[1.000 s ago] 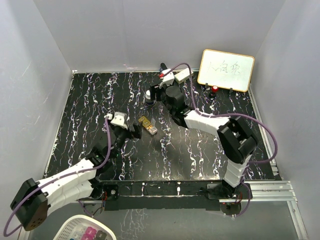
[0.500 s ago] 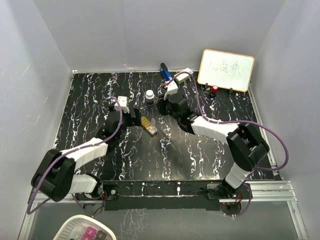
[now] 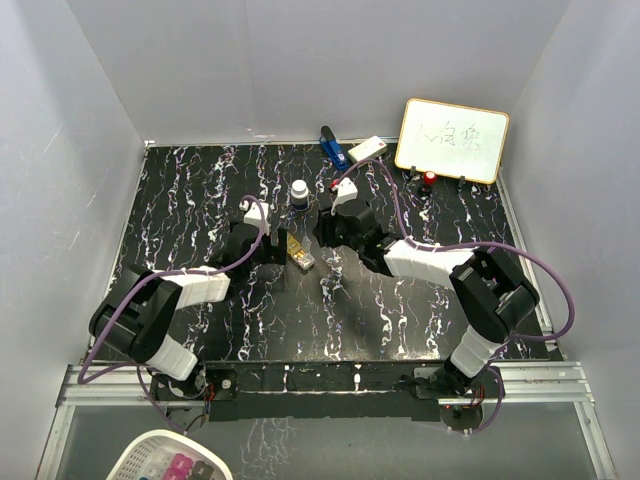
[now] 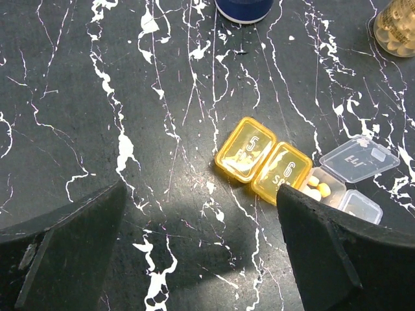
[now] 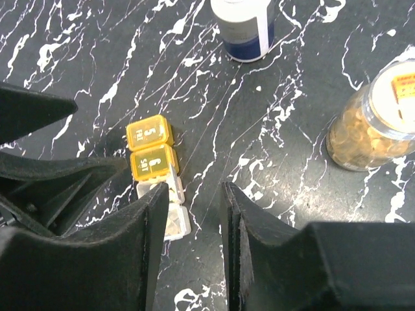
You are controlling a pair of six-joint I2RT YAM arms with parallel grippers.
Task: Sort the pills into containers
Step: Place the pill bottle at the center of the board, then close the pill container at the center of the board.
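Observation:
The small oblong pill box lies mid-table, with yellow lids "5" and "6" shut and clear sections open with pills inside; it also shows in the right wrist view. The dark bottle with the white cap stands just beyond it. The golden-amber bottle stands right of that; the right arm hides it from above. My left gripper is wide open and empty, just left of the box. My right gripper is open and empty, just right of the box.
A blue object and a white rectangular block lie at the far edge. A whiteboard stands at the back right with a red knob before it. A white basket sits below the table's near edge.
My right gripper has drawn back from the dark bottle and come down beside the box's right side. My left arm has lowered its gripper beside the box's left side.

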